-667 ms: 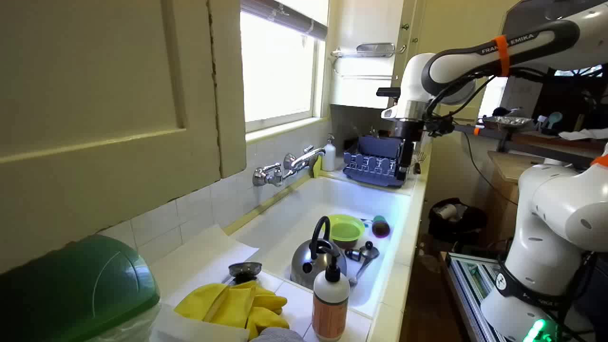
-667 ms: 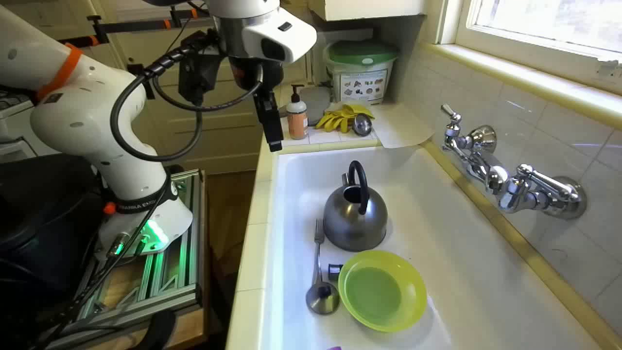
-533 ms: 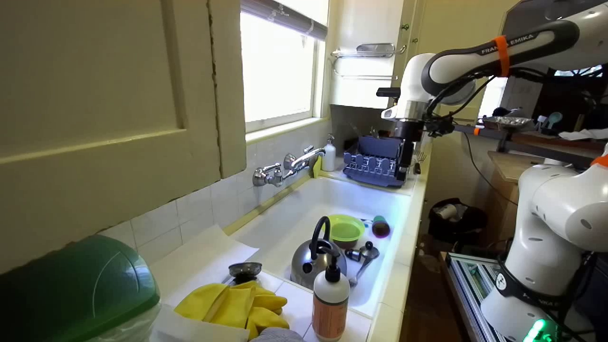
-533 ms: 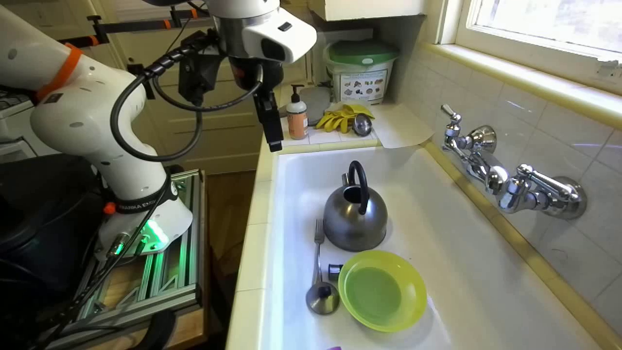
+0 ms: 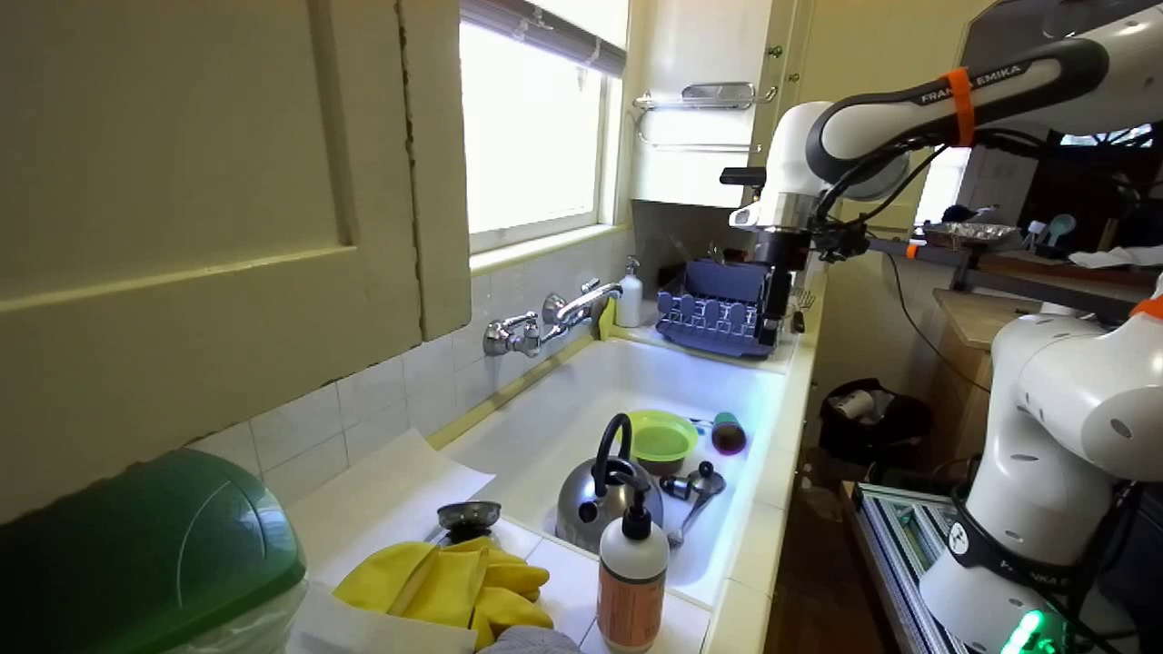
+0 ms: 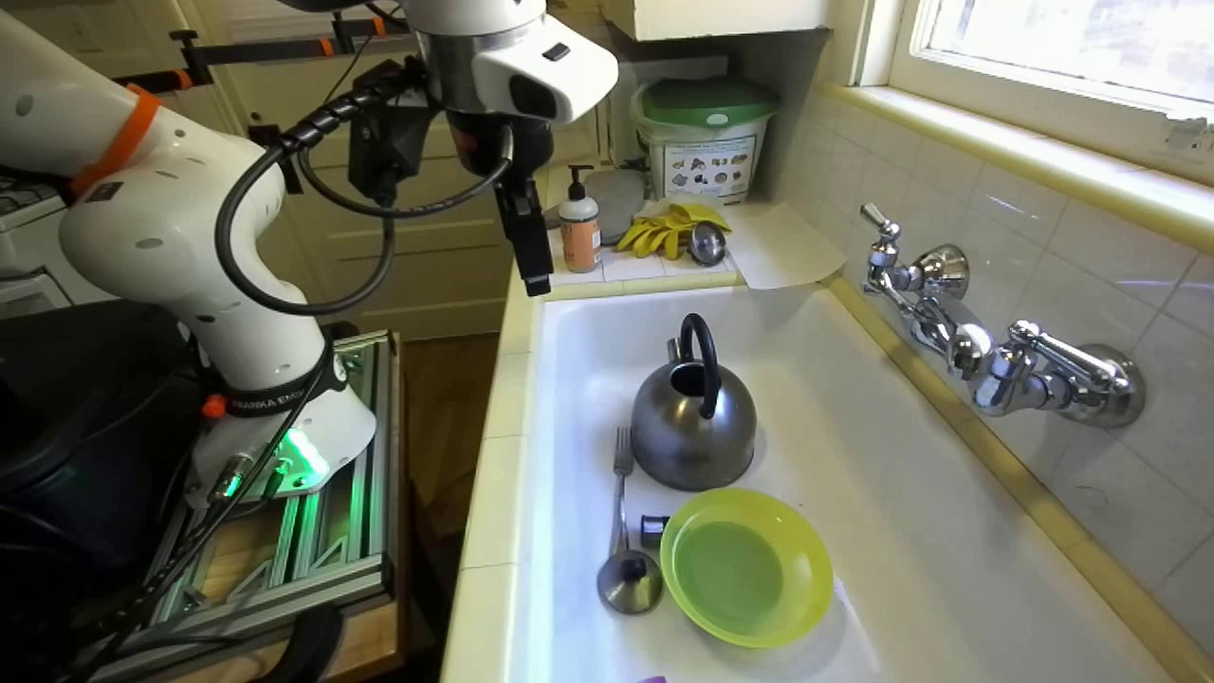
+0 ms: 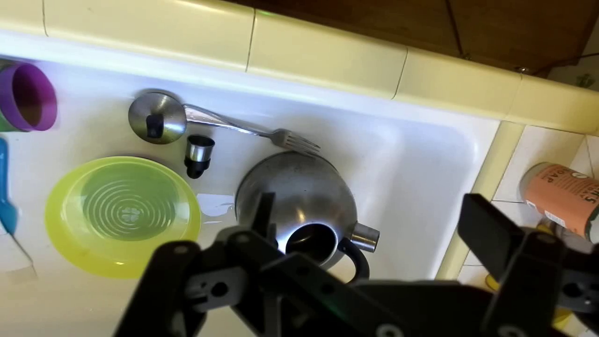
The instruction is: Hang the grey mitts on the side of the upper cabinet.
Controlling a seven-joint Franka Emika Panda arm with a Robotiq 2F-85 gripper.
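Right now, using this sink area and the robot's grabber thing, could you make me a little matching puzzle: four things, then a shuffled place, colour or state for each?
Things:
1. kettle
2. bucket lid
3. gripper
4. grey mitts

Descriptions:
A. on the counter
B. open, jaws wide apart
C. standing in the sink
D. green

Right pairs: 1-C, 2-D, 3-B, 4-A
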